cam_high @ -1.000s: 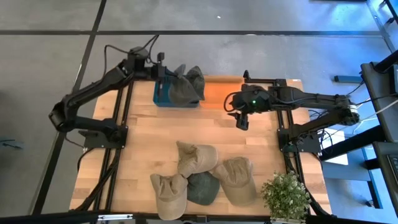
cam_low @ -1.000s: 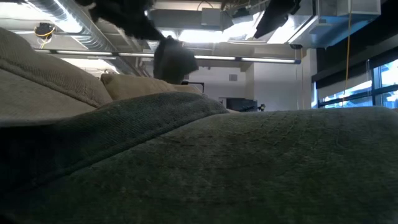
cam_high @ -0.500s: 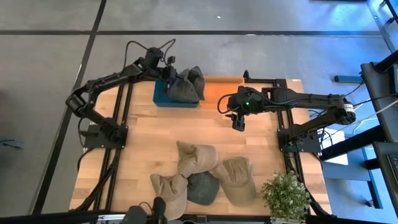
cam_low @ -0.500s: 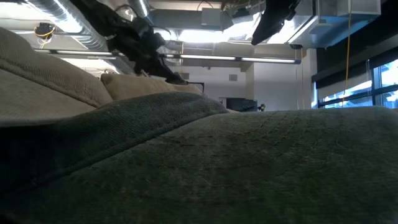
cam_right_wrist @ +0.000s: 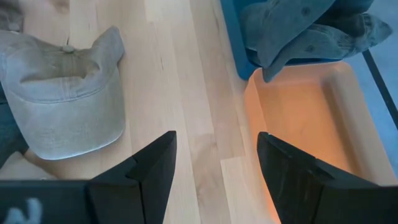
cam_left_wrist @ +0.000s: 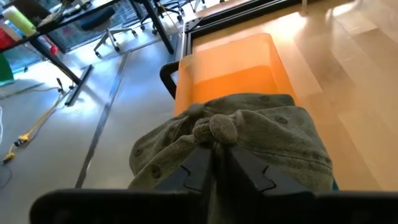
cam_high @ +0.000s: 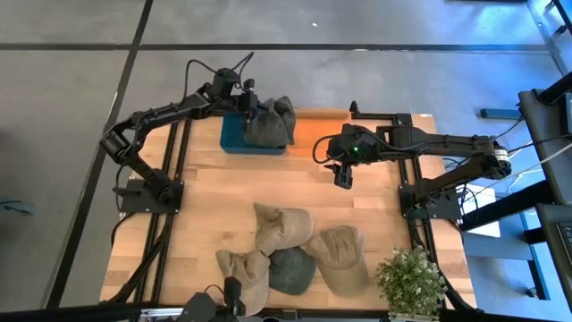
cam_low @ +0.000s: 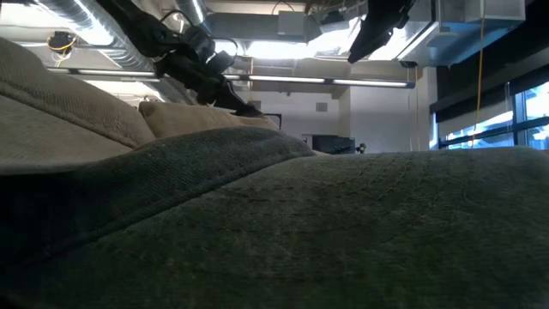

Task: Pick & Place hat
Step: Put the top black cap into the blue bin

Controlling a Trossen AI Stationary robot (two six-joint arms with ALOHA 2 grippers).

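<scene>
An olive green hat (cam_high: 265, 128) lies in the blue bin (cam_high: 234, 143) at the table's far edge, on another green hat (cam_high: 281, 109). My left gripper (cam_high: 247, 100) stands over it, starting to open on its cloth (cam_left_wrist: 267, 134). My right gripper (cam_high: 342, 174) hovers open over bare table in front of the orange bin, holding nothing; its wrist view shows a khaki hat (cam_right_wrist: 68, 93) and the bin with the green hats (cam_right_wrist: 305, 25). Several more hats (cam_high: 281, 225) lie near the table's near edge. My left gripper has a bunched fold of the olive hat's crown (cam_left_wrist: 214, 129) between its two fingertips, coming from above and slanting from the table's left. The hat rests in the blue bin, slack below the fingers; one layer or several, I cannot tell.
An orange bin (cam_high: 308, 134) sits right of the blue one. A potted plant (cam_high: 411, 282) stands at the near right corner. Tan hats (cam_high: 341, 258) and a dark green hat (cam_high: 290, 268) crowd the near edge and fill the low view (cam_low: 274, 223). Bare wood (cam_high: 223, 183) lies mid-table.
My left gripper moved right and toward the far edge and came down over the blue bin, lowering the hanging olive hat onto the hat lying there and starting to open. My right gripper drifted slightly left, still open.
</scene>
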